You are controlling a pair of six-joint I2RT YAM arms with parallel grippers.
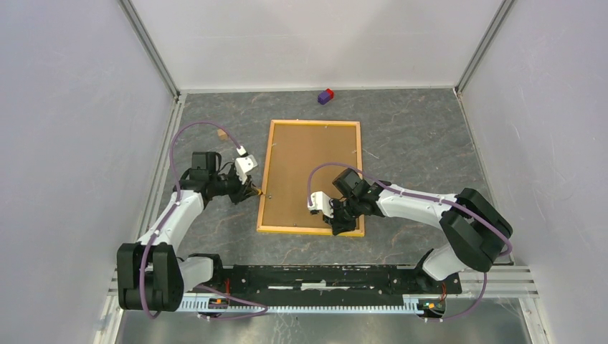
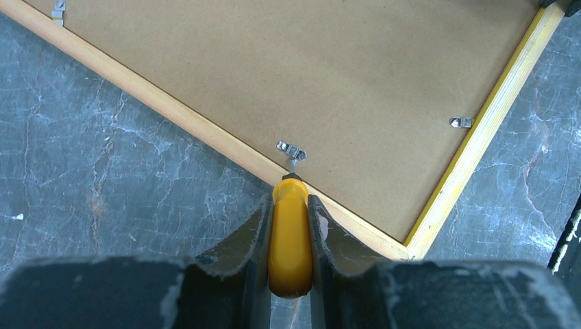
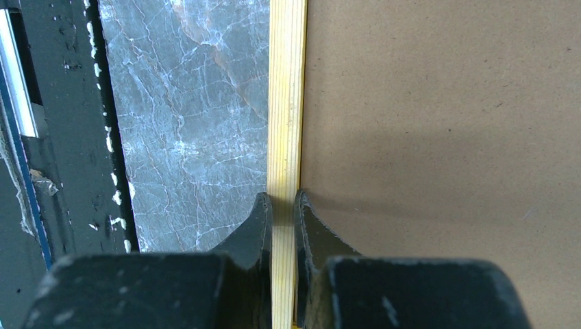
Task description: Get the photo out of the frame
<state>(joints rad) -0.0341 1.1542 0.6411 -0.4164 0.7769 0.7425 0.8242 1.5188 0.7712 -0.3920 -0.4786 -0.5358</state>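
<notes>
Item one: the left gripper (image 2: 290, 205), both fingers clamped tight on a yellow-handled tool (image 2: 290, 247). The tool's short metal tip touched a small metal clip (image 2: 290, 149) on the near rail of the frame (image 2: 171, 113). The frame lay back-up on the grey marbled table (image 2: 103, 178), with pale wood rails and a bright yellow outer edge on the right. The brown fibreboard backing (image 2: 308, 62) filled it. A second clip (image 2: 460, 123) sat by the right rail. A third clip (image 2: 58, 8) was at the top-left, partly cut off.
</notes>
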